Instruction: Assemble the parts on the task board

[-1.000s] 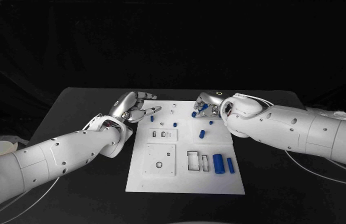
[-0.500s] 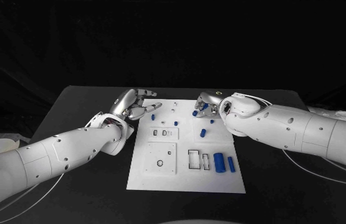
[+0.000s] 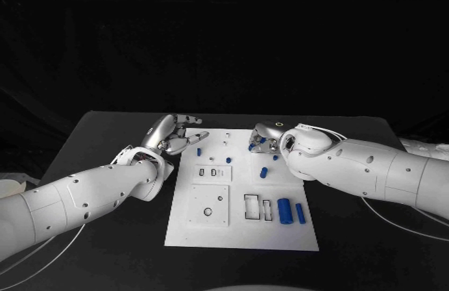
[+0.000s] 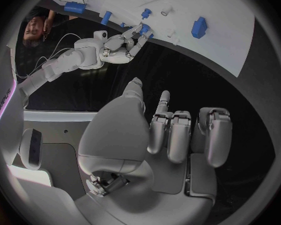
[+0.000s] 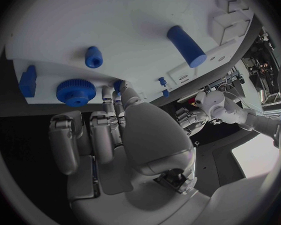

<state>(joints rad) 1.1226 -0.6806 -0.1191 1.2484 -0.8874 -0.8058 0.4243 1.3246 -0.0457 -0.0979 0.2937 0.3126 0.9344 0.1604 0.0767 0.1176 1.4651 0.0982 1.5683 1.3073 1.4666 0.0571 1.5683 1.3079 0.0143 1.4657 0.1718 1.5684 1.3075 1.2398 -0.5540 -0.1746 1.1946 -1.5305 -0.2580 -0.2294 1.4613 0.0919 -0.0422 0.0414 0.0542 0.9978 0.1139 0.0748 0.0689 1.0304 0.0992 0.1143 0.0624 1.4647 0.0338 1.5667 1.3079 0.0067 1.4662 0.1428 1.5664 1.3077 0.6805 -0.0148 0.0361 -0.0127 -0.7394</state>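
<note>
Left arm: enters from the lower left of the head view, forearm slanting up toward the board's upper left corner.
Left hand (image 3: pixel 171 135): hovers over the bench (image 3: pixel 112 135) just beside the task board (image 3: pixel 239 236), at its upper left edge; its fingers (image 4: pixel 168 135) are loosely curled, apart from the thumb, with nothing between them.
Right arm: enters from the right edge of the head view, its bulky wrist over the board's upper right corner.
Right hand (image 3: pixel 265 137): low over the board's upper right area, fingers (image 5: pixel 90 135) bent side by side; whether they pinch a part I cannot tell.
Blue gear (image 5: pixel 75 92): on the board, just beside the right hand's fingertips in the right wrist view.
Small blue peg (image 5: pixel 93 57): upright on the board, past the gear.
Blue cylinder (image 3: pixel 264 172): upright on the board, centre of the head view.
Two long blue cylinders (image 3: pixel 283 212): side by side, lower right of the board.
</note>
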